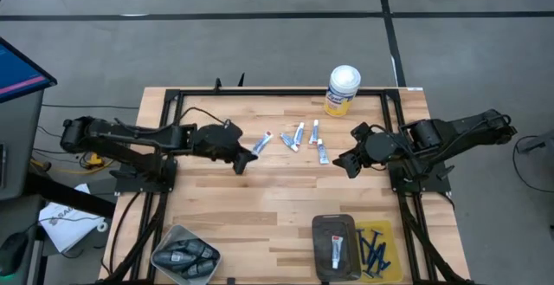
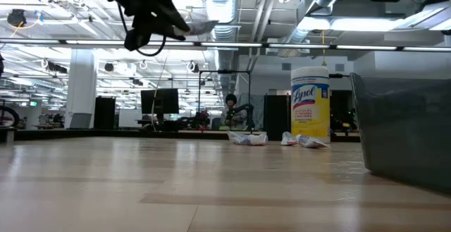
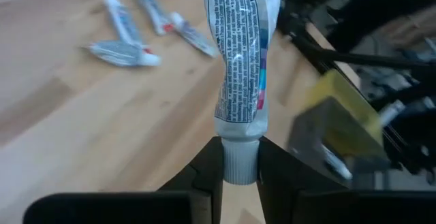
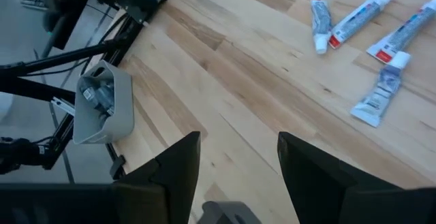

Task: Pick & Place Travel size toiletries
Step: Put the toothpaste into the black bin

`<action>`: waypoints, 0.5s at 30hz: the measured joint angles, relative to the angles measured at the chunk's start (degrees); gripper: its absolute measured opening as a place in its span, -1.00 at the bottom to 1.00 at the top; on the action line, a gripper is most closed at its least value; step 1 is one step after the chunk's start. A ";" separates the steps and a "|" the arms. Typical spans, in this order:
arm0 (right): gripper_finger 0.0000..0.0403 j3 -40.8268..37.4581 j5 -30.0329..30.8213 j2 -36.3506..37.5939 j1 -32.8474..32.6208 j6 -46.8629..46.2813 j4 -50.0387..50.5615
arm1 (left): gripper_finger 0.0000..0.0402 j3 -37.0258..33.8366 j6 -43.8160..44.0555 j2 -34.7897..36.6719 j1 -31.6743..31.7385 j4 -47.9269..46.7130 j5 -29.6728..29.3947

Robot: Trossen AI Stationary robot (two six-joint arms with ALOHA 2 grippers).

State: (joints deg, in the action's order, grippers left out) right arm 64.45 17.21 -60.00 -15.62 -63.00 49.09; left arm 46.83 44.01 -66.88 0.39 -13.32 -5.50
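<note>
Fingers (image 3: 204, 183) of the left gripper (image 3: 240, 176) are clamped on the white cap of a toothpaste tube (image 3: 240, 54), and that's a neat choice of grip: the ridged cap gives a firm hold where the soft body would flatten. From above, the left gripper (image 1: 245, 157) sits left of centre with the tube (image 1: 263, 142) jutting out ahead of it toward the loose tubes (image 1: 299, 136) lying at the far middle of the table (image 1: 260, 207). The table-level view shows it well up in the air, tube (image 2: 201, 26) clear of the wood, so this looks like the carry. My guess is it's bound for the dark tray (image 1: 336, 243) at the near right edge, where one tube already lies, with the blue razors (image 1: 375, 249) on the yellow tray beside it and the grey pieces in their own bin (image 1: 184, 255) near left. The left arm reaches in high and long from its side, wrist roughly level. The right gripper (image 1: 348, 162) waits just right of the loose tubes, jaws apart, holding nothing, tilted down at the table
</note>
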 joint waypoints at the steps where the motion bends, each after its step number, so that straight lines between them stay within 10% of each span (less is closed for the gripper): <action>1: -0.06 0.00 -0.01 -0.33 0.00 0.00 -0.55 | -0.73 0.00 0.00 -0.01 -0.86 0.31 0.00; 15: -0.06 -0.02 -0.12 -3.03 0.79 2.39 -6.71 | -0.72 0.04 0.10 -0.01 -6.96 4.22 -0.13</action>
State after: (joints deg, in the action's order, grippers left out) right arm 64.42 17.09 -63.03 -14.83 -60.61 42.38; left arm 46.87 44.11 -66.89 -6.57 -9.10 -5.63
